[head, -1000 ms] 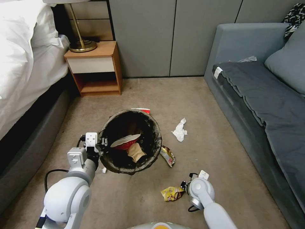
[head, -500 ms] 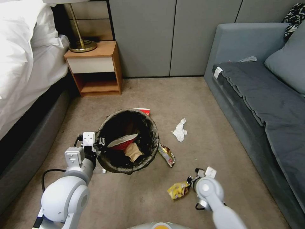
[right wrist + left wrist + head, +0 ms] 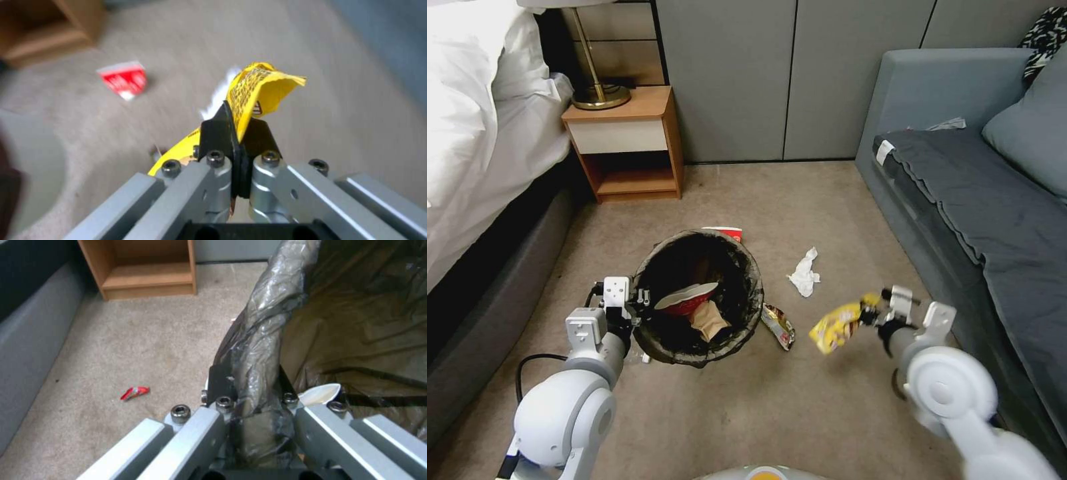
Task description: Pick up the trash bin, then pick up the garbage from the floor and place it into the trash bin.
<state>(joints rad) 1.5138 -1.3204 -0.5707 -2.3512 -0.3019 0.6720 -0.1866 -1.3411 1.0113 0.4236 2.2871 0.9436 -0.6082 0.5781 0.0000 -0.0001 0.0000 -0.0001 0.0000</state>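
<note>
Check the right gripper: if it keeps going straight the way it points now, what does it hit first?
Likely the crumpled white tissue on the beige carpet floor. The right gripper, shut on the yellow snack wrapper, points forward-left and down. The red-and-white paper carton lies farther left. Depth is unclear.

Bed (image 3: 474, 120), nightstand (image 3: 627, 140), grey sofa (image 3: 980, 200)

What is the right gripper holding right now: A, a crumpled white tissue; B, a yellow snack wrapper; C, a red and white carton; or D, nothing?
B: the right gripper has its jaws shut on the yellow snack wrapper, held off the floor beside the trash bin.
</note>
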